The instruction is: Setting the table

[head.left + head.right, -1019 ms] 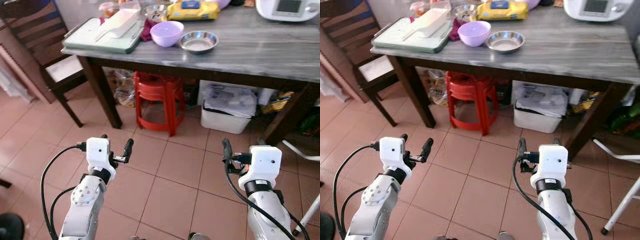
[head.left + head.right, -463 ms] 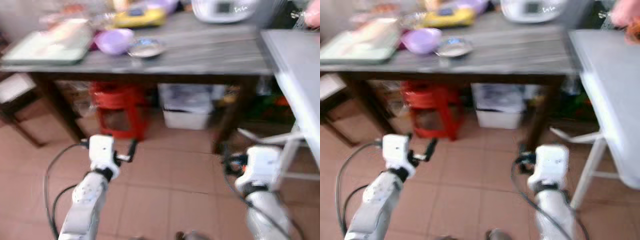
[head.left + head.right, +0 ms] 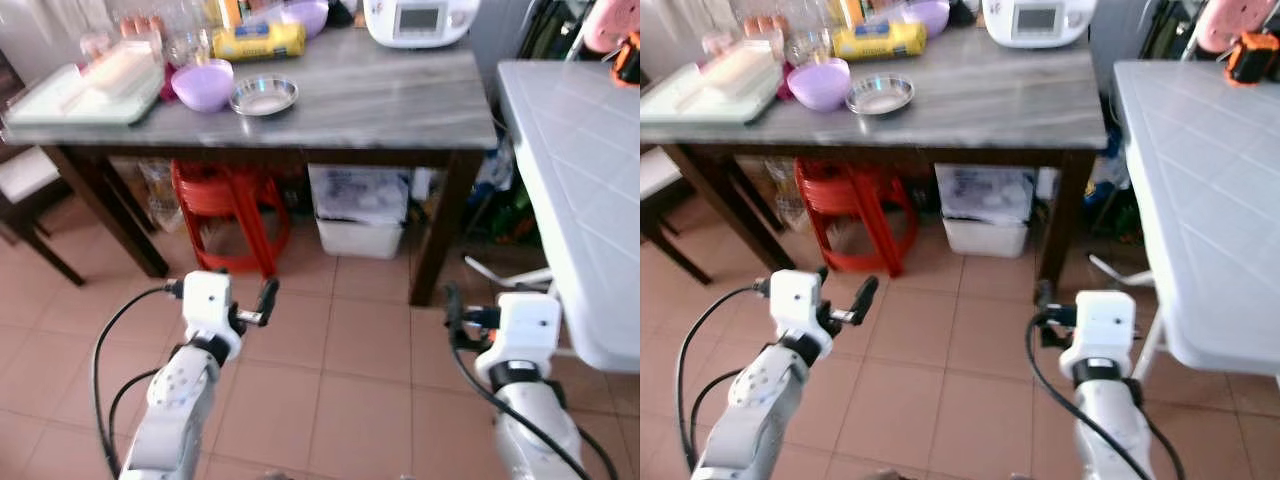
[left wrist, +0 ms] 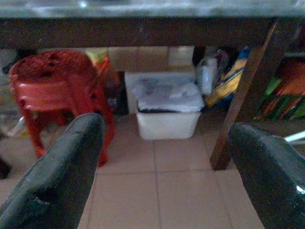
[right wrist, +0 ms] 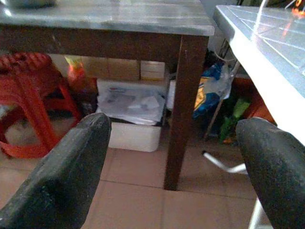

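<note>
Far left on the grey marble-top table (image 3: 400,105), a pale green tray (image 3: 40,100) is sitting w/ a white oblong dish (image 3: 120,68) on it. Next along, a lilac bowl (image 3: 202,84) is sitting just beside a steel bowl (image 3: 264,96), nearly touching. Behind them a yellow packet (image 3: 258,40) and a 2nd lilac bowl (image 3: 306,16) are lying near the back edge, then a white cooker w/ a display (image 3: 420,20) is standing further right.

Under the table, stacked red plastic stools (image 3: 225,200) are sitting left of a white bin (image 3: 362,210) w/ a crumpled liner.

Left gripper (image 3: 238,303) is hovering over the tiled floor (image 3: 340,380) at about table-top height, in front of the table, pointing at the stools; fingers (image 4: 66,176) spread wide apart, nothing between them. Right gripper (image 5: 171,162) is hovering at similar height near the table's right leg (image 3: 435,235); its fingers (image 5: 62,176) are also standing wide apart, empty.

Far right, a white tiled-pattern table (image 3: 580,170) is jutting in, w/ an orange item (image 3: 1252,55) and a pink item (image 3: 1225,20) at its far end.
</note>
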You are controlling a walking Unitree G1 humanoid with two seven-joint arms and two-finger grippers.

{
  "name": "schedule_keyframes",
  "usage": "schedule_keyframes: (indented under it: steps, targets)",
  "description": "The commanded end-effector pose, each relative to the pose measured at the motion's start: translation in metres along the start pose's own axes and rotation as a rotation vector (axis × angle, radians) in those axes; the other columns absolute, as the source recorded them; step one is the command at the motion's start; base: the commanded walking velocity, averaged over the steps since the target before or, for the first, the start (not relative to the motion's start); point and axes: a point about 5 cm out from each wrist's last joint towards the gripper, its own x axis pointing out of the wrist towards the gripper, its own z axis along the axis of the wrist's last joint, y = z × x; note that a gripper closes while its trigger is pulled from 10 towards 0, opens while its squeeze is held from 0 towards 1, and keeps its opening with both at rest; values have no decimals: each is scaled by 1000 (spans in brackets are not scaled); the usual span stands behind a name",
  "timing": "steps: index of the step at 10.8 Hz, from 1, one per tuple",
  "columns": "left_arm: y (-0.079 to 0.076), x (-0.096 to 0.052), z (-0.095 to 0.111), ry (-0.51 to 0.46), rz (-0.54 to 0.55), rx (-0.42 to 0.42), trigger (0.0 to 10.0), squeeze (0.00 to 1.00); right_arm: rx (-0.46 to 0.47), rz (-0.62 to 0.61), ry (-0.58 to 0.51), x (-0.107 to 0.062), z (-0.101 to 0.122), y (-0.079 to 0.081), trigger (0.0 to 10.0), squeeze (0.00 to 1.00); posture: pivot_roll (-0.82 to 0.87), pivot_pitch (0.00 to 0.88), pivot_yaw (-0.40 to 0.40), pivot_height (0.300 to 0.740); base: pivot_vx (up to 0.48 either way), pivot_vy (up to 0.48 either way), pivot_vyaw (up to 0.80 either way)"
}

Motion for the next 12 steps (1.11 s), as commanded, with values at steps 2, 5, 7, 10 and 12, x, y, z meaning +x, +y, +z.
schedule_keyframes:
  steps: [2, 5, 7, 10, 12]
  targets:
    - [3, -1, 2, -4, 9, 3, 10000, 0, 4, 10, 7, -1, -1, 1, 10000, 0, -100, 125, 132, 740, 0, -300, 0]
    - [3, -1, 2, -4, 9, 3, 10000, 0, 4, 10, 7, -1, -1, 1, 10000, 0, -100, 125, 132, 740, 0, -300, 0]
    - [3, -1, 2, -4, 9, 3, 10000, 0, 4, 10, 7, -1, -1, 1, 10000, 0, -100, 125, 132, 740, 0, -300, 0]
    - [-2, 9, 29, -97, 1, -3, 10000, 0, -51, -18, -187, 6, 39, -6, 10000, 0, -98, 115, 129, 740, 0, -200, 0]
    - [-5, 12, 39, -137, -7, -8, 10000, 0, -65, -22, -256, 5, 50, -7, 10000, 0, -96, 116, 129, 740, 0, 0, 0]
